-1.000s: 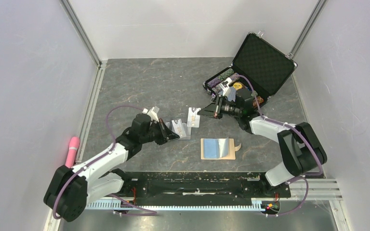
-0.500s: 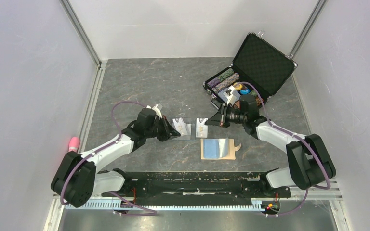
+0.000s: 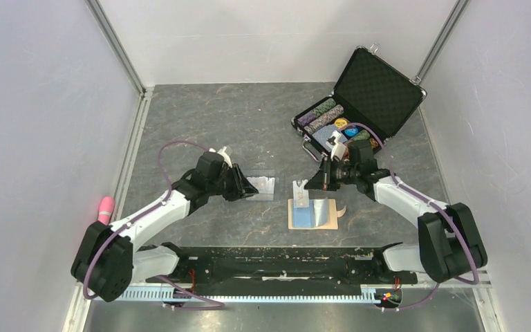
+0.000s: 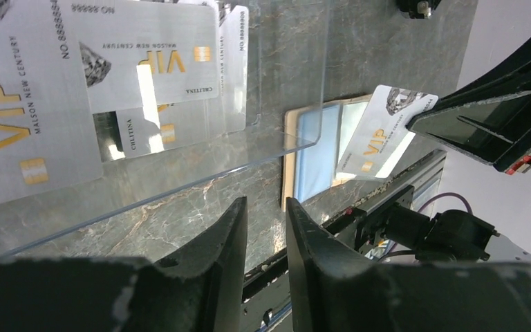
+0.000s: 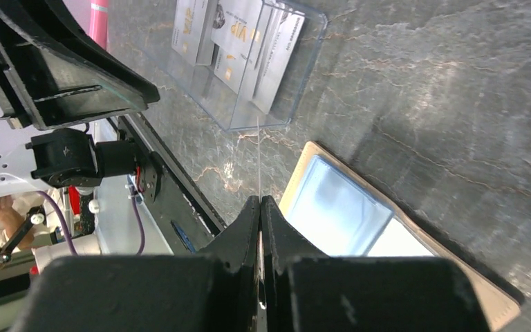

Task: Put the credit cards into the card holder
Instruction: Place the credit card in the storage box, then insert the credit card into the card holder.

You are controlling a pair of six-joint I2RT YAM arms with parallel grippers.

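Observation:
The card holder [image 3: 312,213] lies open on the table, tan with a light blue lining [image 5: 339,214]. My right gripper [image 3: 316,185] is shut on one credit card [image 3: 301,193], held on edge above the holder's left edge. In the right wrist view that credit card [image 5: 258,159] shows only as a thin line running out from the right gripper [image 5: 260,202]. Several more credit cards [image 4: 145,62] lie in a clear tray [image 3: 261,185]. My left gripper [image 3: 249,188] sits at the tray's left side. The left gripper [image 4: 266,207] is a little open with nothing between its fingers.
An open black poker-chip case [image 3: 366,97] stands at the back right, behind the right arm. A pink object [image 3: 104,211] lies by the left wall. The black base rail [image 3: 283,266] runs along the near edge, just below the card holder.
The right gripper has carried its card away from the tray, nearer and rightward, to above the card holder. The left gripper has let go of a card into the tray and parted its jaws.

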